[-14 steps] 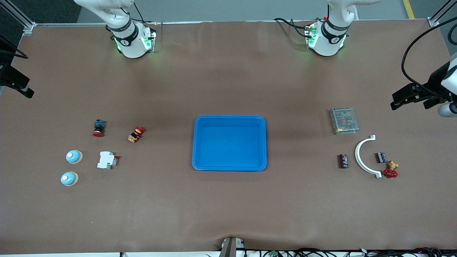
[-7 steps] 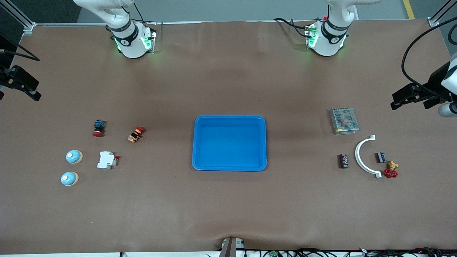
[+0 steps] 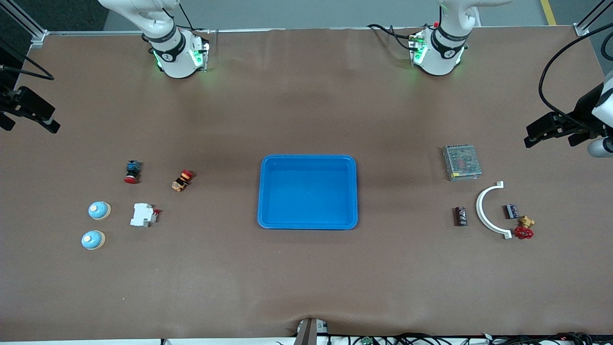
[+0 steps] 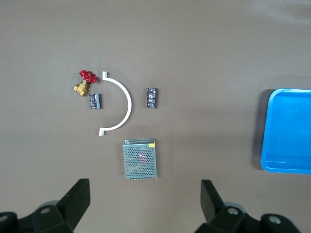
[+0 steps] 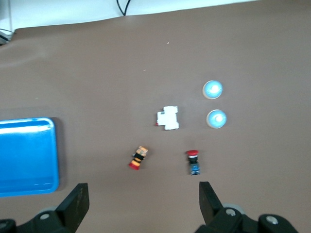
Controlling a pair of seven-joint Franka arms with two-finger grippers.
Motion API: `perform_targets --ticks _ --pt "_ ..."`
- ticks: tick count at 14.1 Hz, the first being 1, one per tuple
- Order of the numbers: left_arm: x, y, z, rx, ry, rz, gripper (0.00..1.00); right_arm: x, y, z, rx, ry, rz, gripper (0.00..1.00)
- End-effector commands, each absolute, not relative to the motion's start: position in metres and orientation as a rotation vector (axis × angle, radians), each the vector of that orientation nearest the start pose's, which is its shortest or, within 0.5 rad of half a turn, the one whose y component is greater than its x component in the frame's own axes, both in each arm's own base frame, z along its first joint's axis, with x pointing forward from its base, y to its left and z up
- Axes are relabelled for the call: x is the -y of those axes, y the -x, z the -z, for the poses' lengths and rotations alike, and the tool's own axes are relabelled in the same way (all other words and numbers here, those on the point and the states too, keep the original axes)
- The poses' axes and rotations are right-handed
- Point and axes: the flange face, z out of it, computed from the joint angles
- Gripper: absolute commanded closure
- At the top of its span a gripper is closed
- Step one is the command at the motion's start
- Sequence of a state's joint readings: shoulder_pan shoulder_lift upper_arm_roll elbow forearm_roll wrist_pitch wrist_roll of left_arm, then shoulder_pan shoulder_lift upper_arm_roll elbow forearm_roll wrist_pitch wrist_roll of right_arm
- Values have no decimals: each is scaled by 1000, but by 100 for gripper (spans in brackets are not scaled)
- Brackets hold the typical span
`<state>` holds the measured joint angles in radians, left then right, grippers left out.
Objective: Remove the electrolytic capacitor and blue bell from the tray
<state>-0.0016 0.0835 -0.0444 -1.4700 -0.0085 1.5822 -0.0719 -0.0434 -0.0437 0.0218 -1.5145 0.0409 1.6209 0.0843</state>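
**Desk inventory: tray empty, both arms parked wide**

Item 1. The tray (image 3: 308,191) sits mid-desk. You can see its whole floor and nothing lies in it, so the removal the task names looks already done, or the scene does not match the task; judge it as the closing step.

Item 2. Blue bells, two: one (image 3: 99,210) and another (image 3: 93,239) just nearer the front camera, both on the desk toward the right arm's end, well apart from the tray. Beside them, a white breaker (image 3: 143,215), a red-capped push button (image 3: 132,171) and an orange-and-red switch (image 3: 182,180).

Item 3. Electrolytic capacitor (image 3: 460,216), dark and cylindrical, lying on the desk toward the left arm's end, between the tray and a white curved bracket (image 3: 488,211). A second small dark part (image 3: 512,211) may be another capacitor; it is too small to tell. Also here: a mesh-cased power supply (image 3: 461,162) and a brass valve with red handwheel (image 3: 524,228).

Item 4. Left gripper (image 4: 146,194): over the desk above the power supply, jaws spread wide, holding nothing.

Item 5. Right gripper (image 5: 143,196): over the desk near the push button, jaws spread wide, holding nothing.

Next move: you need no grasp. Confirm the tray is bare and leave both arms clear of the parts.
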Motion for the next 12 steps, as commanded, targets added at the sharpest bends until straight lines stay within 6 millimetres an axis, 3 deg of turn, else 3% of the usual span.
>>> perform_targets --ticks 1,12 --pt "26 -579 -629 51 3154 42 0 13 -537 -682 -208 3049 222 0" --pt "25 -579 -627 53 3154 38 0 11 -538 -684 -161 3125 245 0"
